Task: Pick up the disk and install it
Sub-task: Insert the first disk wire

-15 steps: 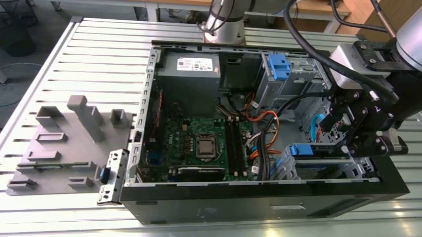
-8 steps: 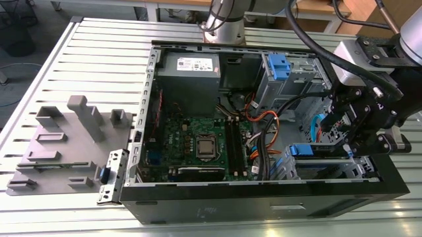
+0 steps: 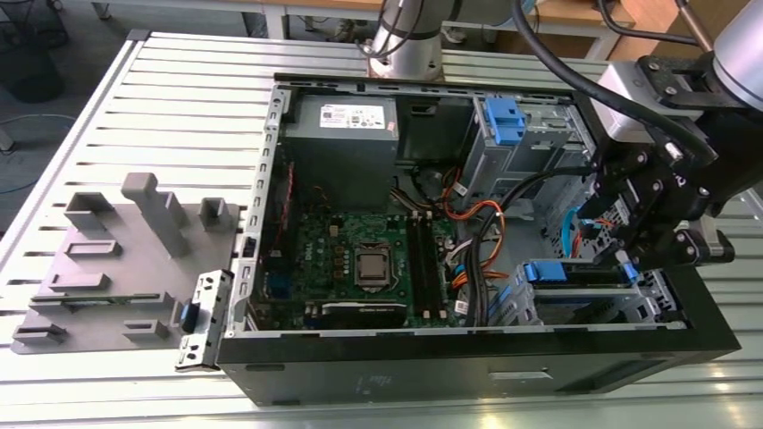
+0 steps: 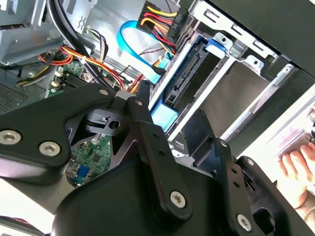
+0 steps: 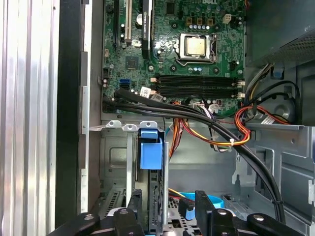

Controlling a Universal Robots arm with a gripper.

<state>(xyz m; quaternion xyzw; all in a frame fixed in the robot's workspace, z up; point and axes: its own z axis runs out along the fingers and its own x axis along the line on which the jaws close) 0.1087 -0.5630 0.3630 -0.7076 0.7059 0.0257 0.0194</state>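
Exterior view: gripper (image 3: 632, 255) hangs over the drive bay (image 3: 596, 304) at 4 o'clock in the case (image 3: 477, 344); the disk (image 3: 560, 272) stands on edge in that bay.

Disk lies just toward 8 o'clock from the gripper, its visible edge running 9 to 3 o'clock along the bay and its blue bracket showing. First wrist view: fingers (image 5: 134, 216) are spread wide, far wider than the disk (image 5: 150, 155) is thick. Its edge falls in the gap between them, nearer one finger and touching neither as far as I can tell, so it is not gripped. Second wrist view: the connector edge of the disk (image 4: 183, 78) faces out of the bay. Judged: disk is in its slot; latched or not, cannot tell.
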